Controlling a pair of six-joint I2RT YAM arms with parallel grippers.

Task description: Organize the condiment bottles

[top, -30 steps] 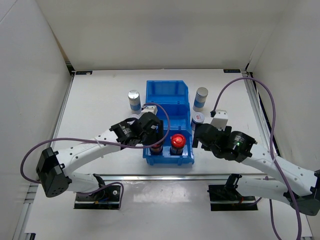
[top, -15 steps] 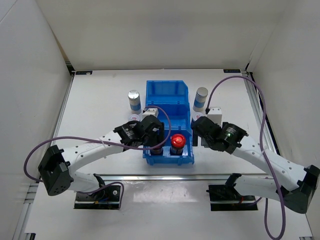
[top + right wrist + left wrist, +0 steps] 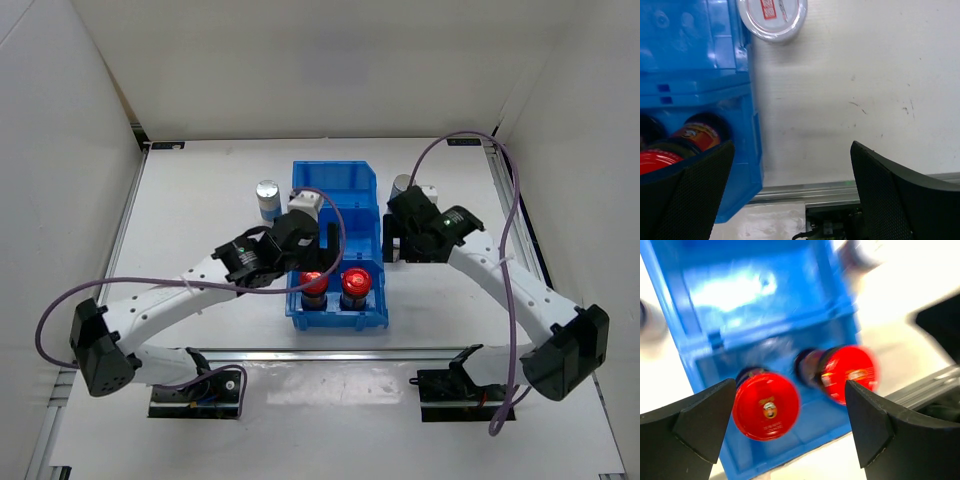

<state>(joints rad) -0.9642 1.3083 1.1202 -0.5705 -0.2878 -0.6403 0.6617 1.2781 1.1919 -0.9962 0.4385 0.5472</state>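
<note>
Blue moulded plastic, glossy and thin-walled, forms the three-compartment bin (image 3: 335, 168) standing mid-way across the matt white table (image 3: 200, 200).

**Task items.** Two dark glass jars stand upright, side by side, in the bin's nearest compartment: the left red-lidded jar (image 3: 314, 283) and the right red-lidded jar (image 3: 355, 281). Their lids are round, flat and shiny. The left cylinder (image 3: 267, 198), silver-capped with a blue-and-white body, stands on the table just beside the bin's left wall. The right cylinder (image 3: 401, 184) stands off the bin's right wall. The short jar (image 3: 772, 15), with a pale round lid and a red label, sits on the table close against the bin's right wall.

**Grippers.** The left gripper (image 3: 790, 390) hangs over the near compartment with its jaws spread wide. Both red lids show between the black fingers, and nothing is gripped. The right gripper (image 3: 792, 145) hovers over bare table beside the bin's right wall, jaws equally wide and holding nothing.

**Obstructions.** In the top view the left arm (image 3: 180, 290) crosses the bin's left wall and covers the table beside it. The right arm (image 3: 500, 280) hides the short jar and part of the right cylinder. Purple cables (image 3: 515, 215) loop above both arms.

**Surroundings.** A ribbed metal rail (image 3: 790, 192) runs along the table's near edge. The table surface shows faint scuffs. The left wrist view is blurred.
</note>
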